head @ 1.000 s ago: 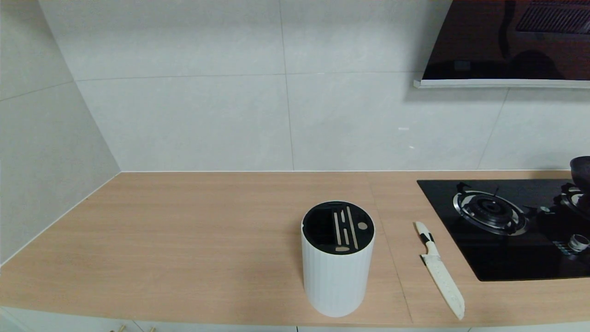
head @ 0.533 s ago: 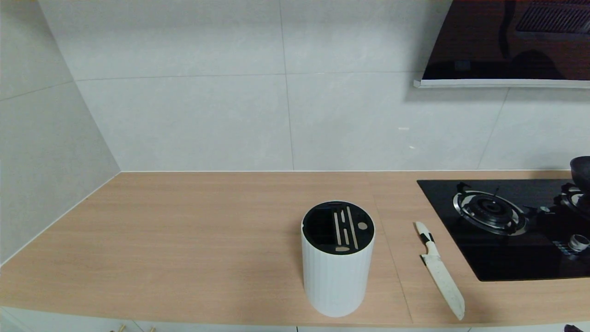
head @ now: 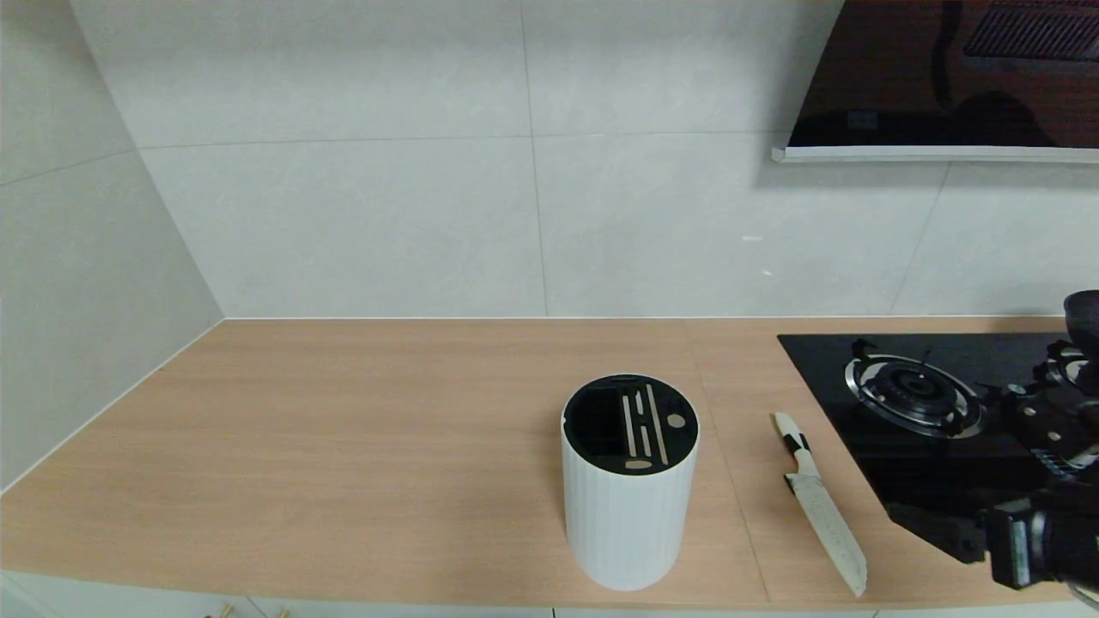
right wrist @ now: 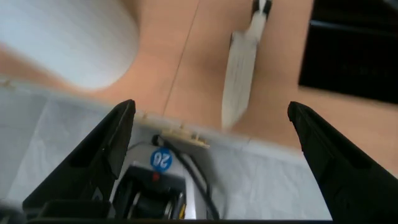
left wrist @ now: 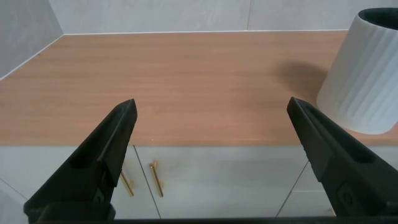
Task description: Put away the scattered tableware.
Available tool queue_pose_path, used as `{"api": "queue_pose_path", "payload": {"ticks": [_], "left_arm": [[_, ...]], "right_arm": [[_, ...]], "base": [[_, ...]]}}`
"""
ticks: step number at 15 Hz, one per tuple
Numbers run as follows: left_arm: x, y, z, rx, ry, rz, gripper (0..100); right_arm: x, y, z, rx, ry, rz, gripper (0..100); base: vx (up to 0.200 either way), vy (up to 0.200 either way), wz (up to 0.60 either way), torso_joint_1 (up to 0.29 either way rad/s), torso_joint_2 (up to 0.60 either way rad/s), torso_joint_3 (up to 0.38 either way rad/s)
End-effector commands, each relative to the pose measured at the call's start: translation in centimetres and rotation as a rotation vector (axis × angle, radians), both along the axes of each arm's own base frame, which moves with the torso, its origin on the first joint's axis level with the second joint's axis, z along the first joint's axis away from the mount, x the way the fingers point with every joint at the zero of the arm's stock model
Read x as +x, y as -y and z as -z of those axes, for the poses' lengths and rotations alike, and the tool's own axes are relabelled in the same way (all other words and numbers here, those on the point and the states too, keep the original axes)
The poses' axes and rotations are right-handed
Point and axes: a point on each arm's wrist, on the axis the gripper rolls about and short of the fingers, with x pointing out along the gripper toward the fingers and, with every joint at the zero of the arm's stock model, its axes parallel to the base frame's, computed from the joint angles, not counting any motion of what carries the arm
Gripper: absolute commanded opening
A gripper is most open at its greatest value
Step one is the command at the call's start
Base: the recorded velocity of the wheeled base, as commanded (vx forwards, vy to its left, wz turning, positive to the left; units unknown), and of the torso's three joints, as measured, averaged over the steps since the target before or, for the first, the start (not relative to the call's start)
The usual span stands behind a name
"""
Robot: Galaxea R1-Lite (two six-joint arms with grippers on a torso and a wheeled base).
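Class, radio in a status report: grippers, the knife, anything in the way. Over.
Left gripper and right gripper open, empty. White-bladed knife with black-banded handle flat on wooden counter, between white ribbed cylindrical holder and black hob. Nothing on the knife.

Wood countertop [head: 343, 446], black gas hob [head: 867, 463] on rt w/ ring burner [head: 912, 395], dark hood [head: 944, 77] above, grey tiled wall [head: 429, 215]

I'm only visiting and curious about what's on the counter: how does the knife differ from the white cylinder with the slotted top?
The knife lies flat, while the knife holder stands upright. The knife is long and thin; the knife holder is a broad, ribbed cylinder. The knife lies loose to the right of the knife holder, not touching it, and nothing sticks out of the holder's slots. Both are mostly white with black parts, and both rest on the wooden countertop.
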Motion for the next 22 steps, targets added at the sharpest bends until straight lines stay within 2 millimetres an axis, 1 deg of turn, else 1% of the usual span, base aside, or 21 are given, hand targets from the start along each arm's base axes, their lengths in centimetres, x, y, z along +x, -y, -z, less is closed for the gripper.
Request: {"api": "queue_pose_path", "payload": {"ticks": [1,2,4,5,6,10,12,15,20,21,22], "left_arm": [[0.0,0.0,0.0,0.0,0.0,0.0,100],[0.0,0.0,0.0,0.0,-0.001,0.0,100],[0.0,0.0,0.0,0.0,-0.001,0.0,100],[0.0,0.0,0.0,0.0,0.0,0.0,100],[0.0,0.0,0.0,0.0,-0.001,0.0,100],[0.0,0.0,0.0,-0.001,0.0,-0.002,100],[0.0,0.0,0.0,-0.001,-0.001,0.0,100],[0.0,0.0,0.0,-0.001,0.0,-0.002,100],[0.0,0.0,0.0,-0.001,-0.001,-0.002,100],[0.0,0.0,0.0,-0.001,0.0,-0.002,100],[0.0,0.0,0.0,-0.001,-0.001,-0.002,100]], "right_arm": [[6.9,-1.1,4.7,-0.085,-0.072,0.06,100],[8.5,-1.2,5.5,-0.118,-0.043,0.093,100],[10.8,-1.6,6.5,-0.131,-0.026,0.114,100],[10.8,-1.6,6.5,-0.131,-0.028,0.114,100],[12.1,-1.9,7.3,-0.134,-0.039,0.109,100],[12.6,-3.4,10.0,-0.153,-0.116,0.061,100],[12.8,-3.5,11.0,-0.168,-0.139,0.068,100],[13.3,-3.6,12.4,-0.18,-0.129,0.086,100],[13.9,-3.7,14.1,-0.19,-0.131,0.102,100],[14.2,-3.7,14.7,-0.189,-0.119,0.105,100],[14.5,-3.8,14.9,-0.195,-0.111,0.117,100]], "base": [[0.0,0.0,0.0,0.0,0.0,0.0],[0.0,0.0,0.0,0.0,0.0,0.0],[0.0,0.0,0.0,0.0,0.0,0.0],[0.0,0.0,0.0,0.0,0.0,0.0],[0.0,0.0,0.0,0.0,0.0,0.0],[0.0,0.0,0.0,0.0,0.0,0.0],[0.0,0.0,0.0,0.0,0.0,0.0],[0.0,0.0,0.0,0.0,0.0,0.0],[0.0,0.0,0.0,0.0,0.0,0.0],[0.0,0.0,0.0,0.0,0.0,0.0],[0.0,0.0,0.0,0.0,0.0,0.0]]}}
